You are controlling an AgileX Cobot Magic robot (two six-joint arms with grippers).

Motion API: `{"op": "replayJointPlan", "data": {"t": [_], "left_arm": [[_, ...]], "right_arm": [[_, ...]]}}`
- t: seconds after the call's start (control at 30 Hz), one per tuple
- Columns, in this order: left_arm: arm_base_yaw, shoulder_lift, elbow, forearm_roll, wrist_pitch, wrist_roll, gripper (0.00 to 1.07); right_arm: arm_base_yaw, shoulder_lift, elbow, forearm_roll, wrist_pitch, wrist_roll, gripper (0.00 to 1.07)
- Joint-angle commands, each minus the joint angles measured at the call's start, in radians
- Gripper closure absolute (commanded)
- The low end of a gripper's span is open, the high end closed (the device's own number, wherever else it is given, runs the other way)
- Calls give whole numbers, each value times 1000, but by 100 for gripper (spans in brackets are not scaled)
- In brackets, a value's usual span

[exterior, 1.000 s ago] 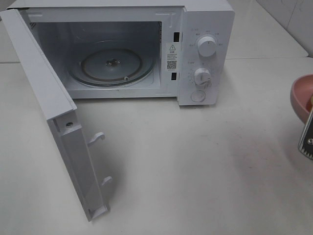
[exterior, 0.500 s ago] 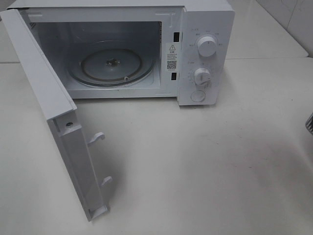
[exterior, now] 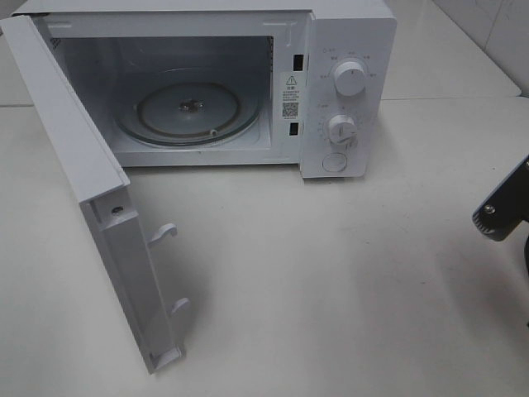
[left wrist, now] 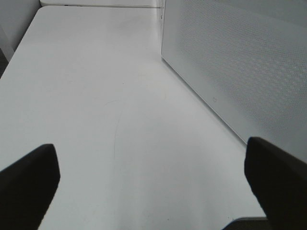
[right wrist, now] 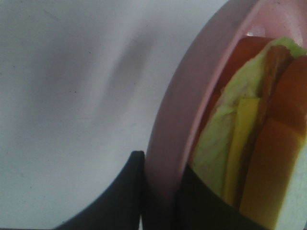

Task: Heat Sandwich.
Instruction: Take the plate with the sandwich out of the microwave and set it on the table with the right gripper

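A white countertop microwave oven (exterior: 248,83) stands at the back of a pale table (exterior: 331,281), its door (exterior: 91,190) swung fully open toward the front left, two latch hooks showing on the door's inner edge. Inside, the round glass turntable (exterior: 188,112) sits bare. Two white dial knobs (exterior: 350,78) and a round button line the control panel on the oven's right side.

At the far right edge of the overhead view, only a dark metal part of the right arm (exterior: 502,207) juts into sight, well apart from the oven. Seen from its wrist, the right gripper (right wrist: 160,191) is pinched narrow on the rim of a round pink plate (right wrist: 175,115), one dark finger outside the rim and one inside. The sandwich (right wrist: 254,139), showing pale bread, yellow filling and orange-brown layers, rests on that plate, just beside the inner finger and lifted clear of the table.

The left gripper (left wrist: 153,172) holds nothing, its dark fingers (left wrist: 29,179) spread wide above bare table, beside the perforated white outer face of the open door (left wrist: 240,62).
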Motion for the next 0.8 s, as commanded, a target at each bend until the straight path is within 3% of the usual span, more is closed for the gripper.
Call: {"op": "replayJointPlan", "data": {"t": [0.03, 0.47, 0.8], "left_arm": [[3, -21, 2, 0, -10, -4, 6], [3, -21, 2, 0, -10, -4, 6], [3, -21, 2, 0, -10, -4, 6]], "right_arm": [[-6, 49, -26, -45, 14, 74, 104], [-9, 347, -191, -51, 36, 279, 102], [-80, 502, -269, -49, -2, 304, 101]]}}
